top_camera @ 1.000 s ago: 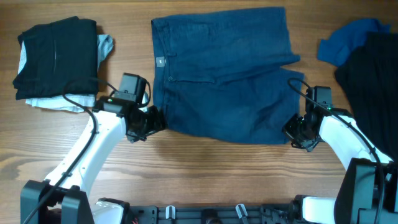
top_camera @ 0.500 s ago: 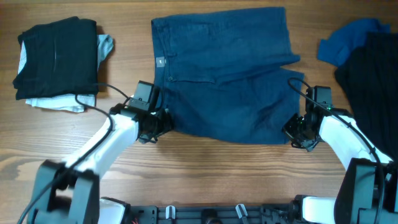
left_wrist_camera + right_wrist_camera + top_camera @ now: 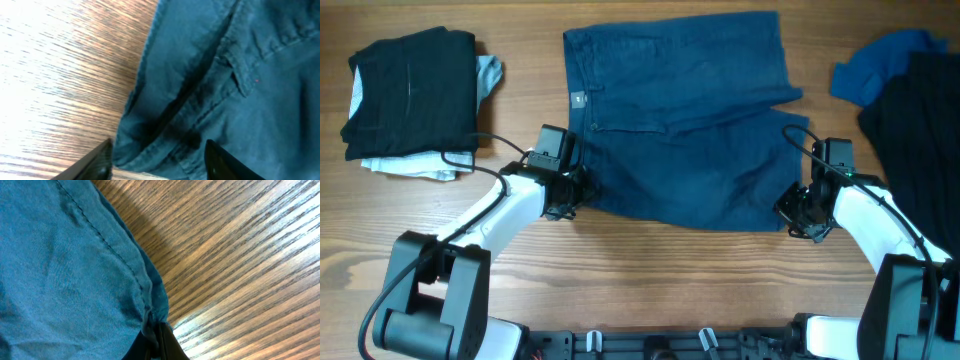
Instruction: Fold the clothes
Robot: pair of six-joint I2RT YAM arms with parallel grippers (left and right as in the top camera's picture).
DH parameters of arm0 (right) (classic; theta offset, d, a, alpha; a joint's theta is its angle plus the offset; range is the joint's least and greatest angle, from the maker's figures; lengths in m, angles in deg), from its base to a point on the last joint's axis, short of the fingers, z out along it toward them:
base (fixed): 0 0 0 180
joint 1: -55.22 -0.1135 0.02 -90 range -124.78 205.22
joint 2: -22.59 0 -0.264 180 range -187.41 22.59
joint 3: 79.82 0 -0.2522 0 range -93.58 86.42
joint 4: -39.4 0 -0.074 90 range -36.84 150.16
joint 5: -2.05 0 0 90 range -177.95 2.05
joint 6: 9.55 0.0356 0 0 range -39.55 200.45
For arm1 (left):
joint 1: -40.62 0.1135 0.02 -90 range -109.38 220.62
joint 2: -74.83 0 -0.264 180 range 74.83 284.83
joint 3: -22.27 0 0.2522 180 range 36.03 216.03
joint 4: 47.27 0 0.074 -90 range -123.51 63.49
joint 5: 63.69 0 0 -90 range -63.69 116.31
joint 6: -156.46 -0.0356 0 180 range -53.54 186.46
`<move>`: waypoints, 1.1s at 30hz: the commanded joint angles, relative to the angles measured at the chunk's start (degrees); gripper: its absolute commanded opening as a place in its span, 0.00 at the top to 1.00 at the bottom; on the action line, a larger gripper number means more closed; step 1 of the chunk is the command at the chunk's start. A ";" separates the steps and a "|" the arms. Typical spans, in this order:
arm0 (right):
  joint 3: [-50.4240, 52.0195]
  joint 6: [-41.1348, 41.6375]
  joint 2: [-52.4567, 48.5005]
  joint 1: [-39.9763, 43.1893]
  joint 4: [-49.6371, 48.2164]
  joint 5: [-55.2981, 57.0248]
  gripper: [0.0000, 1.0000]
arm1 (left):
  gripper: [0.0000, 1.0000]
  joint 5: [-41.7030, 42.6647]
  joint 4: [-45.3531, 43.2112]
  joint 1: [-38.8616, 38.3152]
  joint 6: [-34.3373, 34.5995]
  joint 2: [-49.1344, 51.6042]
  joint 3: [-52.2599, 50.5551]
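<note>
Wood bench [image 3: 650, 270], L to R: folded black stack [image 3: 410, 95] far left. Left end effector [image 3: 570, 190] spread wide, near-left waistband corner of the blue shorts [image 3: 690, 120] btwn its fingers. Shorts flat mid-bench. Right end effector [image 3: 798, 212] clamped on their near-right hem corner. Loose pile [image 3: 910, 90] far right.

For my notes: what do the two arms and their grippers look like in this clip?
The left arm and right arm have smooth white links with black joints. A thin black cable loops along each. The left gripper and right gripper are black, with plain dark fingers. No markings are readable.
</note>
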 commanded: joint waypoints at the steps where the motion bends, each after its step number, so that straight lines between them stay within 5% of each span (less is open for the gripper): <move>1: 0.55 -0.68 -0.63 0.17 -0.15 0.22 0.96 | 0.44 -1.14 0.22 0.42 0.50 1.68 -0.96; 3: 0.55 -0.68 -0.63 0.17 -0.15 0.22 0.96 | 0.52 -1.11 0.22 0.42 0.50 1.68 -0.96; 11: 0.55 -0.76 -0.63 0.17 -0.26 0.22 0.92 | 0.59 -1.16 0.42 0.42 0.46 1.68 -0.96; 13: 0.55 -0.76 -0.63 0.17 -0.26 0.22 0.92 | 0.68 -1.16 0.46 0.42 0.46 1.68 -0.96; 16: 0.55 -0.74 -0.63 0.17 -0.09 0.22 0.96 | 0.96 -1.14 0.50 0.42 0.46 1.68 -0.96; 33: -3.08 -5.33 4.52 0.20 3.08 1.14 0.96 | 0.96 -0.74 4.28 0.42 -3.87 -5.44 1.07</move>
